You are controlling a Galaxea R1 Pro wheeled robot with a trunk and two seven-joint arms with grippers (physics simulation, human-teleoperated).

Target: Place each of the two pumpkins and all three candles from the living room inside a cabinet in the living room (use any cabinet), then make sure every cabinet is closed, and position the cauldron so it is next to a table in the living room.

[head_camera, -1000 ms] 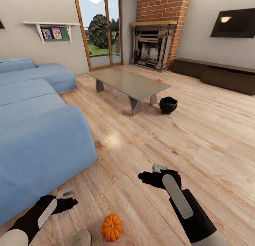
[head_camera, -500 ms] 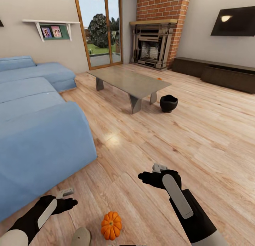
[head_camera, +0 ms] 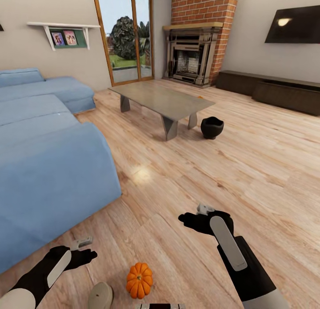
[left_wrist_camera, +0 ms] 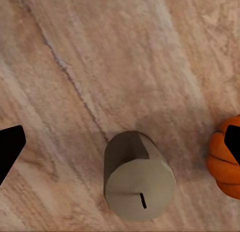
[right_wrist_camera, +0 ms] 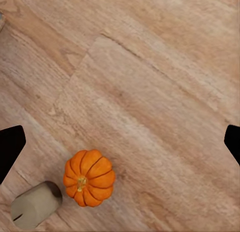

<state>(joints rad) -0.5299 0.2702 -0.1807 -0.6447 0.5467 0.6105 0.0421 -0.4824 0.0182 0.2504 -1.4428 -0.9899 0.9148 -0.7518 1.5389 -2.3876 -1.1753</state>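
Note:
A bright-orange pumpkin sits on the wood floor at the near edge of the head view, with a grey-beige candle standing upright just to its left. My left gripper hangs open above the floor near the candle; the pumpkin lies beside one fingertip. My right gripper is open, higher and to the right, looking down on the pumpkin and candle. Farther off, the black cauldron stands on the floor by the low table. The dark cabinet runs along the right wall, its right-hand section pulled open.
A large blue sofa fills the left side, close to my left arm. A brick fireplace and a glass door stand at the back. Open wood floor stretches between me and the cabinet.
The whole view has shifted slightly, so the pumpkin and candle sit a little higher in the picture. My right arm has drifted slightly to the right. Both grippers stay open.

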